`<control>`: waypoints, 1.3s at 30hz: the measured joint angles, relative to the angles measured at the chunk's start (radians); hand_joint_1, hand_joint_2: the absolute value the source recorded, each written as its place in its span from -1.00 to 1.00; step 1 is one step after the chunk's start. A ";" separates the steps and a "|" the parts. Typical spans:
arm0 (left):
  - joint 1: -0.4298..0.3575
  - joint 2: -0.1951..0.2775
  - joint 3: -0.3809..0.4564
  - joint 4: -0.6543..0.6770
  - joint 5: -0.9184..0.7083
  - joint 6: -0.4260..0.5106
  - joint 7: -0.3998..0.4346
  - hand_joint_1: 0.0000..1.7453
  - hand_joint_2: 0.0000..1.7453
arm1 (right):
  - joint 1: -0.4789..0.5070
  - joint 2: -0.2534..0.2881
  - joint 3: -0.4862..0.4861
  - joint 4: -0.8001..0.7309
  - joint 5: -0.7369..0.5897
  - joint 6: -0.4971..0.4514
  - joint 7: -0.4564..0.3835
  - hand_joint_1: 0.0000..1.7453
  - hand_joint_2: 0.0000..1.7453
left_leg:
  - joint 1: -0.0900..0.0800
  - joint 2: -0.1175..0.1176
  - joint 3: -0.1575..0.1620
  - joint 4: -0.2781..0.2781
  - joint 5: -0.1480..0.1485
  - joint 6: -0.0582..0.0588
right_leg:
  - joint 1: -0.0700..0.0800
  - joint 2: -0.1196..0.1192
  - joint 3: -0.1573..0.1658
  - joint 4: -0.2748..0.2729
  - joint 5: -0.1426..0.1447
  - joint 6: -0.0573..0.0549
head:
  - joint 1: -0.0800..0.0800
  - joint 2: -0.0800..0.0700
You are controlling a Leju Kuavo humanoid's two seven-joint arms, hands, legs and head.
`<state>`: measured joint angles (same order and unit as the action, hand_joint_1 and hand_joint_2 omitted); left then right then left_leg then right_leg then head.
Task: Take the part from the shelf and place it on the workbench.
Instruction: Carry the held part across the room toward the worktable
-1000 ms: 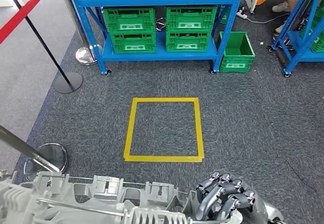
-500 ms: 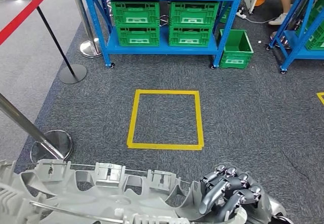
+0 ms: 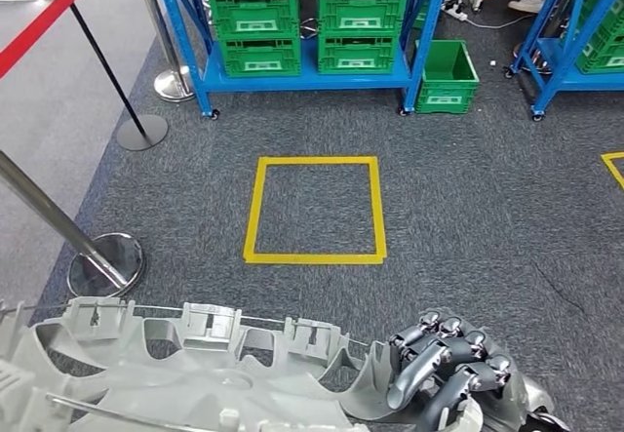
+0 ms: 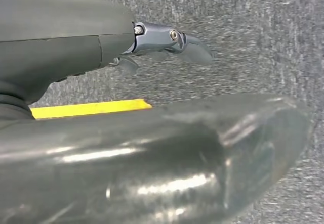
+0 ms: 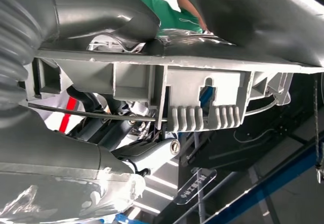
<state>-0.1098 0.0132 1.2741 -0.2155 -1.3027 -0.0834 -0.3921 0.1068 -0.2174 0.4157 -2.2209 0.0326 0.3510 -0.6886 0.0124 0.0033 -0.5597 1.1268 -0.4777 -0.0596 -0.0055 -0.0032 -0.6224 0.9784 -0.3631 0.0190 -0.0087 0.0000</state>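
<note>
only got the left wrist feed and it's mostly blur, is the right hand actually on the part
Observer: Yes. In the head view the right hand grips the right end of the grey part.
Operator: what's the yellow strip i see
Observer: One side of a yellow tape square on the carpet, just ahead of the part.
Operator: anything beyond it
Observer: A blue shelf holding green crates, with an open green crate on the floor at its right end.
</note>
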 joint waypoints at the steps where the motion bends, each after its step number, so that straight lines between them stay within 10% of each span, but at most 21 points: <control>1: -0.005 -0.001 -0.002 0.000 0.000 0.000 -0.001 -1.00 -1.00 | 0.000 0.000 0.000 -0.002 0.002 -0.003 0.000 1.00 1.00 | 0.001 -0.001 0.055 -0.075 -0.005 0.003 | 0.001 0.000 -0.013 0.007 0.009 0.006 | -0.001 0.000; 3: -0.012 -0.004 -0.003 0.000 0.002 -0.001 -0.003 -1.00 -1.00 | -0.001 0.000 0.000 -0.006 0.008 -0.011 0.000 1.00 1.00 | 0.000 -0.003 0.111 -0.164 -0.028 0.017 | 0.002 -0.001 -0.029 0.014 0.027 0.016 | -0.001 0.000; 6: -0.006 -0.007 -0.004 0.000 0.003 -0.001 -0.004 -1.00 -1.00 | 0.002 0.000 0.002 -0.008 0.014 -0.031 0.000 1.00 1.00 | -0.004 0.001 0.088 -0.170 -0.012 0.046 | -0.003 0.000 -0.045 0.021 0.032 0.032 | 0.002 0.000; 10: 0.001 -0.008 -0.005 0.000 0.003 -0.001 -0.004 -1.00 -1.00 | 0.006 0.000 0.006 -0.017 0.023 -0.055 0.000 1.00 1.00 | -0.006 0.004 0.035 -0.169 0.037 0.065 | -0.005 0.001 -0.104 0.237 -0.150 0.044 | 0.010 0.000; 12: 0.006 -0.008 -0.005 0.000 0.003 -0.001 -0.004 -1.00 -1.00 | 0.010 0.000 0.007 -0.019 0.027 -0.059 0.000 1.00 1.00 | -0.009 0.004 0.002 -0.166 0.061 0.065 | -0.005 0.001 -0.101 0.320 -0.168 0.043 | 0.012 0.000; 15: 0.007 -0.008 -0.005 0.000 0.003 -0.001 -0.004 -1.00 -1.00 | 0.012 0.000 0.009 -0.022 0.029 -0.063 0.000 1.00 1.00 | -0.011 0.003 -0.039 -0.161 0.092 0.059 | -0.002 0.001 0.026 0.197 -0.113 0.033 | 0.012 0.000; 17: 0.007 -0.009 -0.006 0.000 0.003 -0.001 -0.003 -1.00 -1.00 | 0.009 0.000 0.013 -0.028 0.031 -0.068 0.000 1.00 1.00 | -0.012 0.002 -0.053 -0.159 0.111 0.049 | 0.002 0.001 0.121 0.059 -0.126 0.026 | 0.012 0.000; 20: 0.004 -0.009 -0.008 0.000 0.003 -0.001 -0.003 -1.00 -1.00 | 0.002 0.000 0.023 -0.038 0.035 -0.080 0.000 1.00 1.00 | -0.010 0.002 -0.058 -0.163 0.136 0.031 | 0.008 0.003 0.134 0.011 -0.130 0.011 | 0.014 0.000; 23: 0.003 -0.010 -0.009 0.000 0.003 -0.001 -0.003 -1.00 -1.00 | -0.004 0.000 0.032 -0.042 0.042 -0.093 0.000 1.00 1.00 | -0.006 0.000 -0.085 -0.106 0.057 0.015 | 0.003 0.001 0.106 0.006 -0.096 -0.011 | 0.009 0.000; 25: -0.001 -0.010 -0.010 0.000 0.003 -0.001 -0.003 -1.00 -1.00 | -0.006 -0.001 0.038 -0.045 0.047 -0.105 0.000 1.00 1.00 | -0.006 0.000 -0.121 0.020 -0.050 0.008 | 0.003 0.001 0.075 0.007 -0.069 -0.016 | 0.003 0.000; 27: -0.005 -0.010 -0.011 0.000 0.003 -0.001 -0.003 -1.00 -1.00 | -0.009 -0.001 0.045 -0.046 0.052 -0.115 0.000 1.00 1.00 | -0.006 0.000 -0.132 0.121 -0.081 0.004 | 0.003 0.001 0.040 0.009 -0.041 -0.015 | 0.002 0.000; 30: -0.009 -0.010 -0.014 0.000 0.003 -0.001 -0.003 -1.00 -1.00 | -0.012 -0.002 0.052 -0.049 0.054 -0.122 0.001 1.00 1.00 | -0.005 0.000 -0.033 0.040 -0.013 0.006 | 0.003 0.002 -0.005 0.012 -0.007 -0.009 | 0.001 0.000; 33: -0.016 -0.009 -0.018 0.000 0.005 -0.001 -0.004 -1.00 -1.00 | -0.016 -0.003 0.055 -0.058 0.048 -0.127 0.002 1.00 1.00 | -0.007 -0.001 0.102 -0.150 -0.024 0.019 | 0.008 0.002 -0.028 0.018 0.017 0.006 | 0.003 0.000; 36: -0.014 -0.010 -0.020 0.000 0.011 -0.001 -0.005 -1.00 -1.00 | -0.017 -0.007 0.057 -0.066 0.033 -0.123 0.002 1.00 1.00 | -0.010 0.005 0.103 -0.173 -0.023 0.043 | 0.005 0.004 -0.037 0.020 0.033 0.021 | 0.006 0.000; 39: -0.013 -0.010 -0.020 0.000 0.014 -0.001 -0.005 -1.00 -1.00 | -0.017 -0.009 0.058 -0.072 0.024 -0.117 0.003 1.00 1.00 | -0.007 0.020 0.084 -0.172 -0.001 0.063 | 0.002 0.005 -0.086 0.137 -0.054 0.037 | 0.014 0.000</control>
<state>-0.1231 0.0027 1.2539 -0.2155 -1.2889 -0.0845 -0.3967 0.0895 -0.2262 0.4739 -2.2929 0.0570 0.2340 -0.6857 0.0049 0.0233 -0.4761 0.9545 -0.4783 0.0034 -0.0034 0.0015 -0.7081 1.1156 -0.4176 0.0555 0.0050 0.0000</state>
